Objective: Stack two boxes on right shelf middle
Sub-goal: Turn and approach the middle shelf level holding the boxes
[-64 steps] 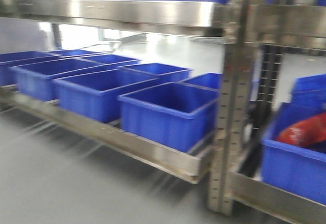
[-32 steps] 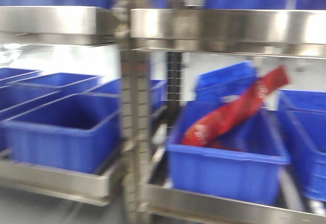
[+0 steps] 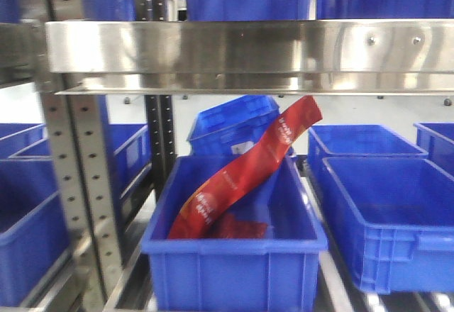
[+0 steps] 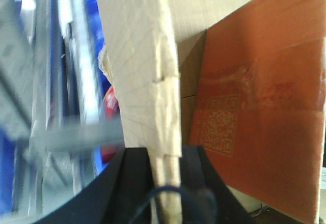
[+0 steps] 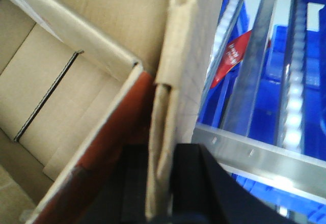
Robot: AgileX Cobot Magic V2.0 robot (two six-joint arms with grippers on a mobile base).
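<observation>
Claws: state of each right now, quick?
Left claw: closed, clamped on the edge of a carton wall.
Right claw: closed, clamped on a carton wall edge too.

We see the cardboard carton as tan corrugated board, open, with its thin, creased wall edge-on in both wrist views. The left claw and the right claw each pinch that wall. In the front view only its lower edge shows, a tan strip at twelve o'clock, above the shelf lip. Inside the carton, at three o'clock from the wall in the left wrist view, sits the second box. It is orange-brown with a pale printed QR code, and its open inner faces are plain tan. The steel shelf has a tall, polished, level front lip, with white roller tracks behind it.
</observation>
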